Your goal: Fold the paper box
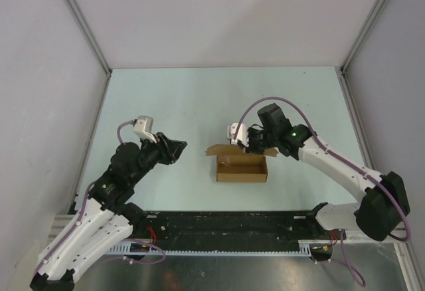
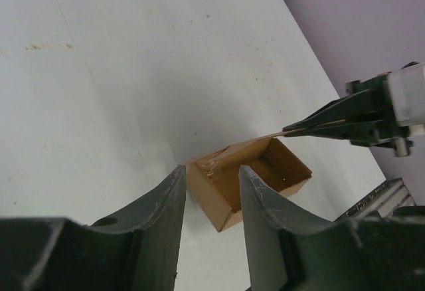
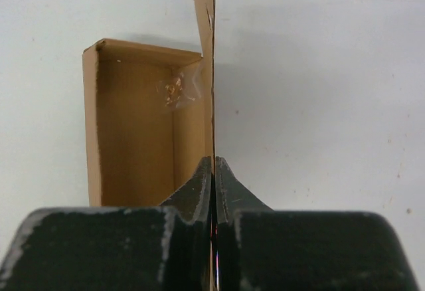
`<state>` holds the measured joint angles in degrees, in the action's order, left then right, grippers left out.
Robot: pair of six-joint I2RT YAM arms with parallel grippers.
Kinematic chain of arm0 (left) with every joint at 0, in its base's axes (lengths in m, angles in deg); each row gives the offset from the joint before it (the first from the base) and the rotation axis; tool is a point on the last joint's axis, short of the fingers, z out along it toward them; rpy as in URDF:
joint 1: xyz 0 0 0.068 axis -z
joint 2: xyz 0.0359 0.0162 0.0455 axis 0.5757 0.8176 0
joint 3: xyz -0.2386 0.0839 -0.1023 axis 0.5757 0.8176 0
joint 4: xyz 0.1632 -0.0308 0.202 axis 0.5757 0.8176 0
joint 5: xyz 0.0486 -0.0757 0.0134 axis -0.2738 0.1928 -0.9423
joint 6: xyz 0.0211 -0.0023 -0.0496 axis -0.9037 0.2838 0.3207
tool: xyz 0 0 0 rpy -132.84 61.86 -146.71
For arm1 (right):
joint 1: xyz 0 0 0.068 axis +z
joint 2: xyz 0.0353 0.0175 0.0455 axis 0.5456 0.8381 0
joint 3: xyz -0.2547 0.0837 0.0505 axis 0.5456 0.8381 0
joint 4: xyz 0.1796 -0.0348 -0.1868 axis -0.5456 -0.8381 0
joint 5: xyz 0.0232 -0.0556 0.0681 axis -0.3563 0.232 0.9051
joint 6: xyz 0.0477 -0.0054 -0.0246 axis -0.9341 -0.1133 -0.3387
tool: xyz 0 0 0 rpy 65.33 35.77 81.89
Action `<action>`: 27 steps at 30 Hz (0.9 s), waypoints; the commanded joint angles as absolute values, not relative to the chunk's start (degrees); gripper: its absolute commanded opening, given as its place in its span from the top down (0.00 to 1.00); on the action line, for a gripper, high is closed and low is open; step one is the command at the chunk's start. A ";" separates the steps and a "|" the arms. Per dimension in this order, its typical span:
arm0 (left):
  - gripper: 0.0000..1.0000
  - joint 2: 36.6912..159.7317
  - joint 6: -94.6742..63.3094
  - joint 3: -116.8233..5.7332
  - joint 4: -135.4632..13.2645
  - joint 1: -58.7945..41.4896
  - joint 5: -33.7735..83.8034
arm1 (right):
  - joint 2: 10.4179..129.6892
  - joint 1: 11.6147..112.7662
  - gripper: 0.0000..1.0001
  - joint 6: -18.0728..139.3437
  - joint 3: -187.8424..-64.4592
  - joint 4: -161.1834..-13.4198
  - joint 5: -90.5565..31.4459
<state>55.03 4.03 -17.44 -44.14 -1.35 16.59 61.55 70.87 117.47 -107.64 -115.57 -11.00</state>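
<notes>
Pale green tabletop point(image 1: 199, 98), plain grey walls all round. Closest to me, the paper box point(image 1: 241, 169) sits open side up, a bit right of centre. My left fingers point(image 1: 174, 149) are spread apart with nothing in them, hanging off to the box's left, pointed at it but not touching. On the box's far side, my right fingers point(image 3: 220, 178) are pinched tight on the lid flap point(image 3: 207, 38).
</notes>
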 commanded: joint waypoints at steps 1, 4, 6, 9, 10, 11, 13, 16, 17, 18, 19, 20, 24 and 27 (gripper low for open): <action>0.57 52.34 5.52 -18.44 -41.07 -1.93 13.59 | 66.40 72.52 1.00 120.97 -112.21 -112.20 -7.75; 0.57 51.46 5.08 -19.14 -39.14 -1.93 12.45 | 68.77 74.02 1.00 121.33 -113.71 -110.45 -8.28; 0.57 51.20 4.99 -19.32 -38.69 -1.93 11.92 | 69.83 74.55 1.00 121.15 -114.76 -109.65 -9.16; 0.57 51.02 4.91 -19.76 -37.90 -1.93 11.57 | 70.45 75.34 1.00 121.41 -115.82 -109.12 -10.12; 0.57 50.84 4.91 -19.76 -37.73 -1.93 11.39 | 70.27 75.60 1.00 121.41 -115.91 -108.68 -10.56; 0.57 50.84 4.99 -19.85 -37.64 -1.93 11.22 | 69.58 75.69 1.00 121.59 -115.99 -108.42 -11.09; 0.57 50.84 4.82 -19.85 -37.55 -1.84 10.95 | 68.61 75.78 1.00 121.68 -116.08 -107.80 -11.70; 0.57 51.28 4.82 -19.94 -37.64 -1.84 10.78 | 66.93 75.86 1.00 121.85 -116.17 -107.27 -12.15; 0.57 51.46 4.82 -19.94 -37.55 -1.93 10.78 | 66.58 75.87 1.00 121.85 -116.26 -107.45 -11.89; 0.57 51.54 4.82 -20.03 -37.55 -1.93 10.69 | 66.49 75.87 1.00 122.03 -116.35 -107.97 -11.62; 0.57 51.72 4.82 -20.03 -37.55 -1.93 10.60 | 66.49 75.95 1.00 122.12 -116.26 -108.15 -11.36; 0.57 51.90 4.91 -20.11 -37.55 -1.93 10.60 | 66.58 75.95 0.99 122.21 -116.35 -108.41 -10.75; 0.57 51.81 4.73 -19.94 -37.55 -1.93 10.60 | 66.06 76.22 0.73 121.77 -116.35 -109.21 -10.22; 0.57 51.81 4.56 -19.85 -37.64 -1.93 10.43 | 64.92 76.13 0.61 121.24 -116.35 -109.12 -9.95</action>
